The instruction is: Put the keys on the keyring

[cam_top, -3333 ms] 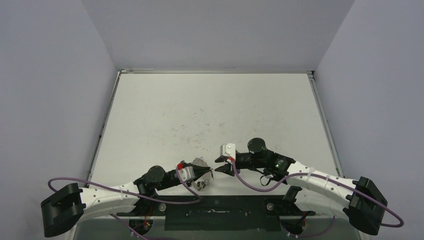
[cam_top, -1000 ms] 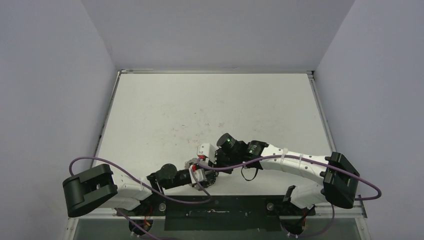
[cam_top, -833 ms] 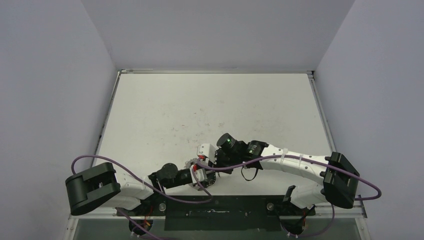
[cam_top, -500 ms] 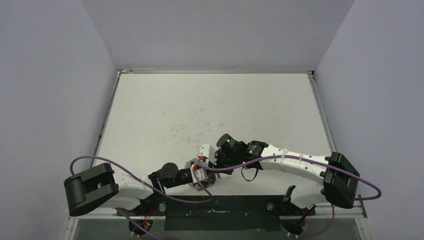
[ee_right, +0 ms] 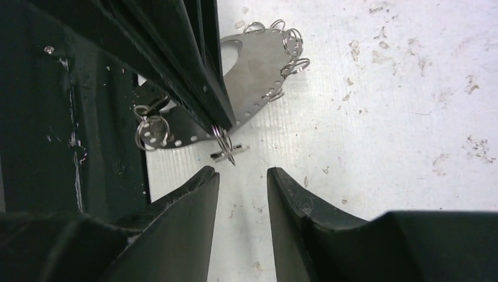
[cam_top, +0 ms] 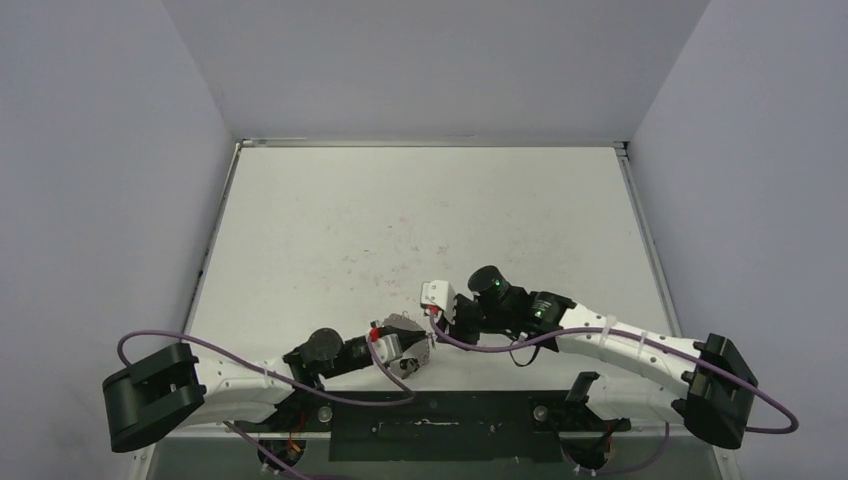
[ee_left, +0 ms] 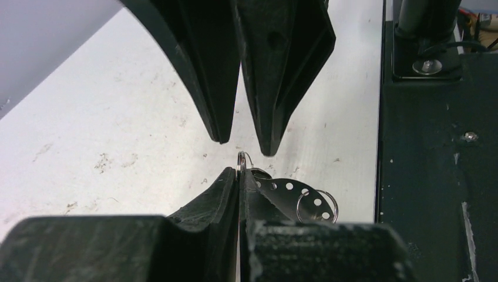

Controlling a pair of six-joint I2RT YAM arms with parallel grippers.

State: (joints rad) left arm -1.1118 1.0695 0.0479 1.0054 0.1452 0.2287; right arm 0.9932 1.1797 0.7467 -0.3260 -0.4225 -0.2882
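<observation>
Change noted: right gripper (ee_right: 242, 171) just let go and backed off, jaws apart and empty, while left gripper (ee_left: 239, 171) now pinches the edge of a perforated metal disc with small rings on it, held above the table; handover done, threading pending.

Robotics lab test cell. Scuffed white table (cam_top: 420, 220) boxed in by plain pale walls (cam_top: 100, 150); two robot arms (cam_top: 620, 345) bolted to a black base plate (cam_top: 440, 428), purple cables (cam_top: 480, 349) trailing.
</observation>
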